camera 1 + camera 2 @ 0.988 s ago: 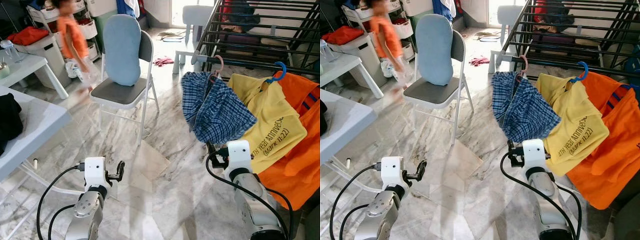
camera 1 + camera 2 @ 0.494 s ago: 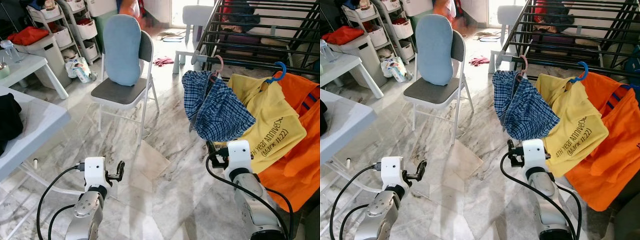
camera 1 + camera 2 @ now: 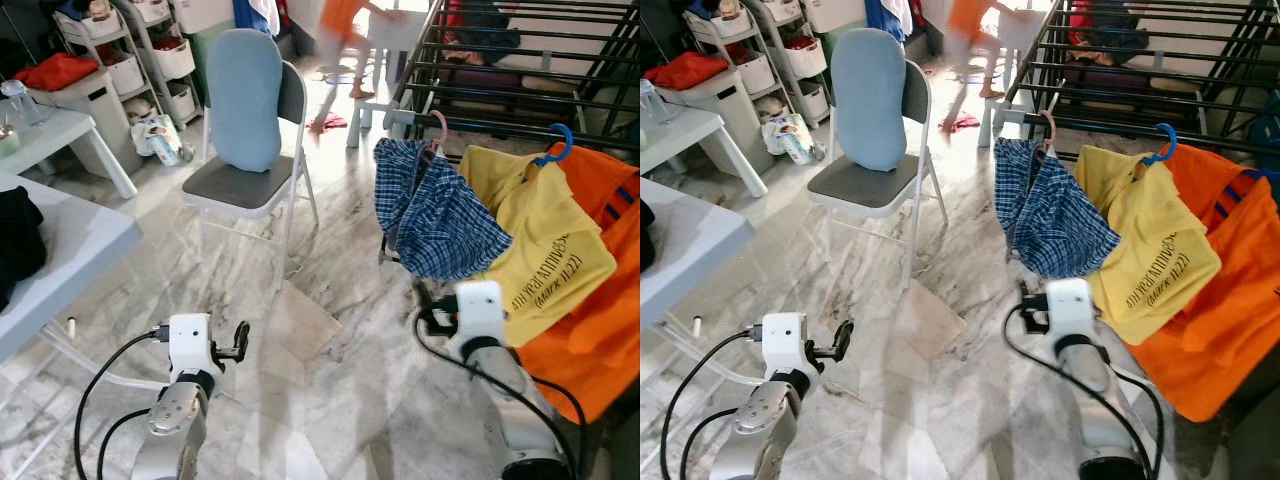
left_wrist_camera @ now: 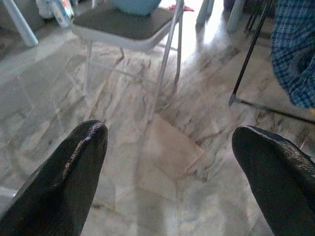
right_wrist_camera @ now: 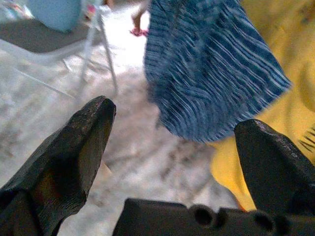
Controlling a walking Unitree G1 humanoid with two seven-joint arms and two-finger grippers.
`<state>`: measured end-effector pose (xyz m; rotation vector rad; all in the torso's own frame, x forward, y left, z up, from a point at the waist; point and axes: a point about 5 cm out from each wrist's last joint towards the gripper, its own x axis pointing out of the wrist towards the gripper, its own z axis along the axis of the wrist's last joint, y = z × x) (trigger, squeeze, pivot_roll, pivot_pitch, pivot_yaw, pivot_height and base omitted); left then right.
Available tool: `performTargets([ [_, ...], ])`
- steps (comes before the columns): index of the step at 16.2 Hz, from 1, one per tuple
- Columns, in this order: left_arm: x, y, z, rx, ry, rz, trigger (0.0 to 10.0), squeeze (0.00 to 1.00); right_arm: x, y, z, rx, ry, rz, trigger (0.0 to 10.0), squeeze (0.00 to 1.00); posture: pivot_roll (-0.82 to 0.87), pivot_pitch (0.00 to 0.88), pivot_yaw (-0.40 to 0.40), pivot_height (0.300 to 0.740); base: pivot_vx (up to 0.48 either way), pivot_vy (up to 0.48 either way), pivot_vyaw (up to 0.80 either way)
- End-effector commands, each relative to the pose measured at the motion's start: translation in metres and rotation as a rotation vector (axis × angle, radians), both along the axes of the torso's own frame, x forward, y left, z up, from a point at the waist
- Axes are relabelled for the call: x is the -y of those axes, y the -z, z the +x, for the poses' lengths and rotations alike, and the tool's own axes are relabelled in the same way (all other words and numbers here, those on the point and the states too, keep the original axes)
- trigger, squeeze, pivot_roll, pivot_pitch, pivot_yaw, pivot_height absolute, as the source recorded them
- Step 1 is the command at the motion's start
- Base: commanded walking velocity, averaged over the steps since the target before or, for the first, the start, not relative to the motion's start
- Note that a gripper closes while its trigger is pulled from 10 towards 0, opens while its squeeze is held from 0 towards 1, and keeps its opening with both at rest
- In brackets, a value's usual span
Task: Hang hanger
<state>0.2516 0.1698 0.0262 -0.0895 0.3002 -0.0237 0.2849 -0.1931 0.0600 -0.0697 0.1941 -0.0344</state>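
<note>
A blue plaid garment (image 3: 435,215) hangs from a pink hanger (image 3: 437,128) hooked on the black drying rack's front rail (image 3: 500,126). Beside it, a yellow shirt (image 3: 540,235) hangs on a blue hanger (image 3: 556,145), with an orange garment (image 3: 600,330) further right. My right gripper (image 3: 428,318) is low, just under the plaid garment's hem. The right wrist view shows it (image 5: 172,147) open and empty, pointing at the plaid cloth (image 5: 211,69). My left gripper (image 3: 240,340) hovers over the marble floor, open and empty (image 4: 170,167).
A folding chair (image 3: 250,180) with a blue cushion stands ahead on the left. A grey table (image 3: 70,240) holding dark cloth is at my left, with shelves and a white table behind it. A blurred person (image 3: 345,35) moves at the back beside the rack.
The plaid garment has swung a little to the right on its hanger. The person crossed from the shelves at the left to the back near the rack. Both grippers stay open.
</note>
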Motion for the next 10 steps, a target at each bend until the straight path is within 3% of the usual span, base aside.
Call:
performTargets([
  [1, -0.0052, -0.0038, 0.0001, 0.024, -0.009, 0.009, 10.0, 0.00, 0.0029, -0.0069, 0.0046, 0.034, 0.012, -0.016, 10.0, 0.00, -0.14, 0.000, 0.058, 0.740, 0.000, 0.000, 0.00],
  [7, -0.0045, -0.0077, 0.0036, 0.042, -0.011, 0.003, 10.0, 0.00, 0.0035, -0.0098, 0.0063, 0.050, 0.015, -0.014, 10.0, 0.00, -0.14, 0.000, 0.060, 0.740, 0.000, 0.000, 0.00],
  [10, -0.0049, -0.0089, 0.0034, 0.045, -0.014, -0.002, 10.0, 0.00, 0.0067, -0.0012, 0.0008, 0.000, 0.013, -0.061, 10.0, 0.00, -0.14, 0.000, 0.052, 0.740, 0.000, 0.000, 0.00],
])
